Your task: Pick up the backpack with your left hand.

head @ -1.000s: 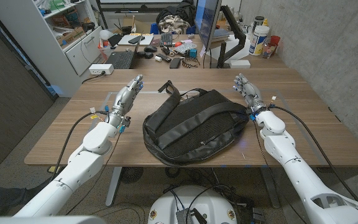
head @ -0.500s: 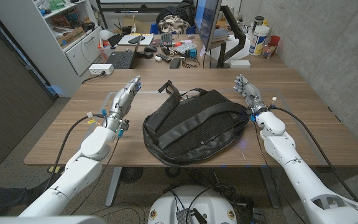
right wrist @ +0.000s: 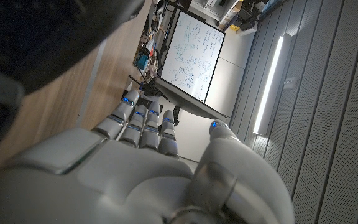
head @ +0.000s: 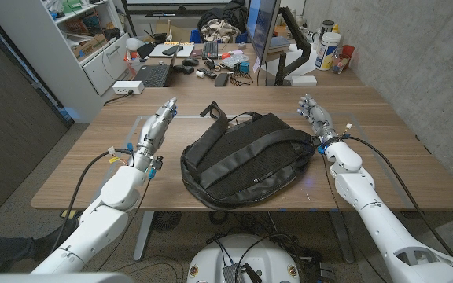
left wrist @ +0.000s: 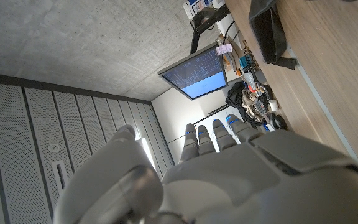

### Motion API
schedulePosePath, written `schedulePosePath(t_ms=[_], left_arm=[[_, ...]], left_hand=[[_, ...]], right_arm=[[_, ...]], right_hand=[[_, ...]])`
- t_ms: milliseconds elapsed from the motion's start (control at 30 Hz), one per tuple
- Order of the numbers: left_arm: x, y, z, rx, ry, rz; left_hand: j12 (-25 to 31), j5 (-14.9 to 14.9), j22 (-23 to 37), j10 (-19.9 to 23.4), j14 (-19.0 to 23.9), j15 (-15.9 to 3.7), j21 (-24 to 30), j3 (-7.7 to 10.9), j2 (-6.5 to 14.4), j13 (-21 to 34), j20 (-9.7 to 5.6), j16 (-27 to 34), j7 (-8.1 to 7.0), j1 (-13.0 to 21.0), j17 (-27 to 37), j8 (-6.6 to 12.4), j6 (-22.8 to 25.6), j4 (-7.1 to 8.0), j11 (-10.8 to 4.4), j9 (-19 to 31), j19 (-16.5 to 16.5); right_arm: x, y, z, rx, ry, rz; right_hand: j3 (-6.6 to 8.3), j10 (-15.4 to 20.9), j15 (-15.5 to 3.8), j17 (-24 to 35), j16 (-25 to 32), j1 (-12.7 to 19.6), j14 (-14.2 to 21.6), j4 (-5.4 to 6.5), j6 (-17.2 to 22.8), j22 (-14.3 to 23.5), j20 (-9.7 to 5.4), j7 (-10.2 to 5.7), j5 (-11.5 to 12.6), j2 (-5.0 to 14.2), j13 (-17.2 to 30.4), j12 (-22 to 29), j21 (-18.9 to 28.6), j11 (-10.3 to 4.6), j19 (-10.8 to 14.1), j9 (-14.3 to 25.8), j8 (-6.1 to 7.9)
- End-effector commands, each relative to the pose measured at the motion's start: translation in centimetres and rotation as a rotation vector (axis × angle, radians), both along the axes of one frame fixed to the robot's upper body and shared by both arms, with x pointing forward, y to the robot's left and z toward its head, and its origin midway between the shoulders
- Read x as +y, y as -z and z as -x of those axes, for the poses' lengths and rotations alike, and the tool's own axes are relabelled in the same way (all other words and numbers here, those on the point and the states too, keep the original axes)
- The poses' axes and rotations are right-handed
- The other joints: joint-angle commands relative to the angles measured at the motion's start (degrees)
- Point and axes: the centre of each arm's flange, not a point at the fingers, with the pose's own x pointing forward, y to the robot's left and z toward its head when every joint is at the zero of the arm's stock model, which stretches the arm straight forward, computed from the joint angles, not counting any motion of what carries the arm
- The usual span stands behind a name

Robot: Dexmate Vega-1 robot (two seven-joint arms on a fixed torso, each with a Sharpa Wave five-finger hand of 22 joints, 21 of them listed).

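Observation:
A black backpack (head: 246, 157) lies flat in the middle of the wooden table (head: 399, 169), its top handle (head: 215, 114) pointing to the far side. My left hand (head: 154, 127) stands beside its left edge, fingers straight and apart, holding nothing. My right hand (head: 316, 118) stands at the pack's right edge, also with fingers extended and nothing in it. In the left wrist view my left hand (left wrist: 229, 174) fills the foreground, and the backpack's handle end (left wrist: 267, 32) lies on the tabletop beyond it. In the right wrist view the backpack (right wrist: 36, 43) is dark and close beside my right hand (right wrist: 142, 168).
A cluttered desk with a keyboard (head: 152, 75), a monitor (head: 263, 31) and small items stands behind the table. A white shelf unit (head: 85, 39) is at the back left. A white bottle (head: 329, 51) sits at the back right.
My left arm has drawn back slightly toward the near left; the hand stays open beside the pack. The right hand and backpack have hardly moved.

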Motion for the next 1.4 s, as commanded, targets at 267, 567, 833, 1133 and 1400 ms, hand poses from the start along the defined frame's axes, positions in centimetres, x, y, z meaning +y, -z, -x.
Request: schedulePosePath(t_ms=[267,567,833,1133,1400], left_arm=[[0.1,0.2,1.9,-0.008,-0.075,-0.087],[-0.2,0.5,2.5,-0.02,-0.135,-0.149],[-0.9,0.6,2.9,-0.039,-0.155,-0.189],[-1.3,0.7,3.9,-0.056,-0.18,-0.233],[-1.7,0.3,4.0,-0.069,-0.222,-0.318]], left_hand=[[0.55,-0.02,0.12,0.6,0.68,-0.12,0.53,0.19,0.06,0.25,0.58,0.41,-0.03,1.14,0.12,0.46,0.66,-0.69,0.15,0.06,-0.2],[0.58,-0.09,0.12,0.78,0.82,-0.2,0.54,0.29,0.2,0.25,0.76,0.42,-0.23,1.55,0.12,0.46,0.81,-0.91,0.06,0.07,-0.17],[0.58,-0.13,0.12,0.89,1.01,-0.48,0.55,0.37,0.3,0.26,0.8,0.45,-0.31,1.91,0.12,0.45,0.91,-1.11,-0.13,0.07,-0.14],[0.68,-0.15,0.12,1.21,1.16,-0.56,0.56,0.44,0.37,0.26,0.97,0.47,-0.37,2.25,0.11,0.48,1.07,-1.3,-0.23,0.08,-0.09],[0.72,-0.17,0.12,1.41,1.47,-0.69,0.57,0.51,0.44,0.27,1.0,0.55,-0.48,2.55,0.11,0.48,1.18,-1.48,-0.47,0.08,-0.06]], right_arm=[[-0.4,-0.2,0.3,-0.011,0.029,-0.014],[-0.6,-0.4,0.5,-0.017,0.036,-0.012],[-1.0,-0.3,0.9,-0.022,0.042,-0.019],[-1.3,-0.1,1.1,-0.031,0.047,-0.033],[-1.9,0.2,1.6,-0.035,0.053,-0.035]], right_hand=[[-0.1,0.82,-0.4,0.06,0.26,0.28,0.69,-0.42,0.84,0.19,-0.1,-0.24,0.27,-0.25,0.23,0.25,-0.32,-0.55,0.82,0.2,0.37],[-0.14,0.86,-0.28,0.06,0.22,0.23,0.77,-0.46,0.87,0.19,-0.12,-0.21,0.29,-0.24,0.23,0.2,-0.5,-0.29,0.84,0.2,0.32],[-0.16,0.88,-0.28,0.06,0.18,0.2,0.81,-0.49,0.94,0.2,-0.12,-0.22,0.31,-0.21,0.23,0.16,-0.63,-0.21,0.89,0.21,0.3],[-0.21,0.93,-0.23,0.08,0.14,0.12,0.85,-0.5,0.99,0.2,-0.08,-0.22,0.32,-0.19,0.22,0.13,-0.8,-0.25,0.94,0.21,0.27],[-0.23,0.95,-0.24,0.08,0.09,0.08,0.85,-0.53,1.02,0.21,-0.06,-0.21,0.33,-0.16,0.22,0.09,-0.96,-0.36,0.96,0.21,0.24]])
